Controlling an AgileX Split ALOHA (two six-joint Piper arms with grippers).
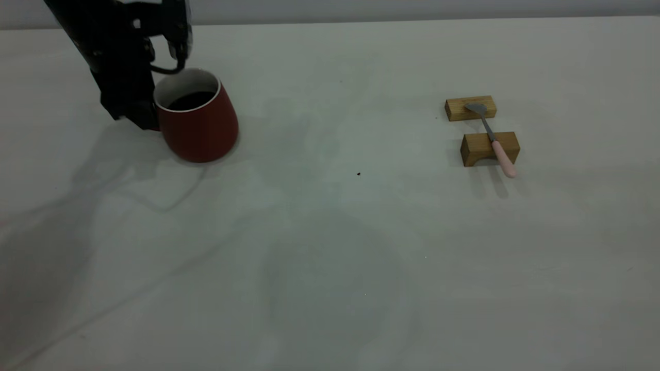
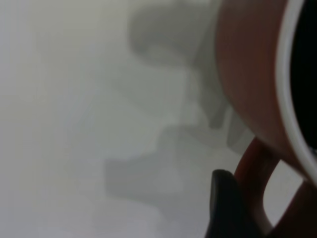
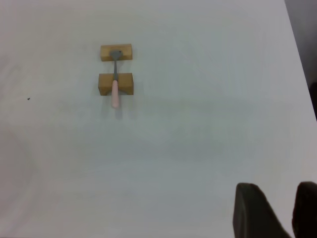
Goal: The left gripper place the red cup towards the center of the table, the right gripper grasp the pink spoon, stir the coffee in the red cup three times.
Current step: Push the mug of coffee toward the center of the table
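Note:
The red cup [image 1: 198, 129] stands at the far left of the table [image 1: 330, 247], leaning a little, with dark coffee [image 1: 191, 99] inside. My left gripper [image 1: 148, 119] is at the cup's far-left side, covering the handle. In the left wrist view one dark finger [image 2: 225, 208] presses against the loop handle [image 2: 250, 168] of the cup [image 2: 247, 74]; the other finger is hidden. The pink spoon [image 1: 492, 136] lies across two wooden blocks at the right, also seen as the spoon [image 3: 115, 87]. My right gripper [image 3: 275, 198] hovers open, far from the spoon and outside the exterior view.
Two tan wooden blocks [image 1: 470, 108] [image 1: 489, 148] carry the spoon, bowl on the far one, pink handle overhanging the near one. A tiny dark speck [image 1: 359, 174] marks the table's middle. The table's edge [image 3: 299, 74] runs along one side in the right wrist view.

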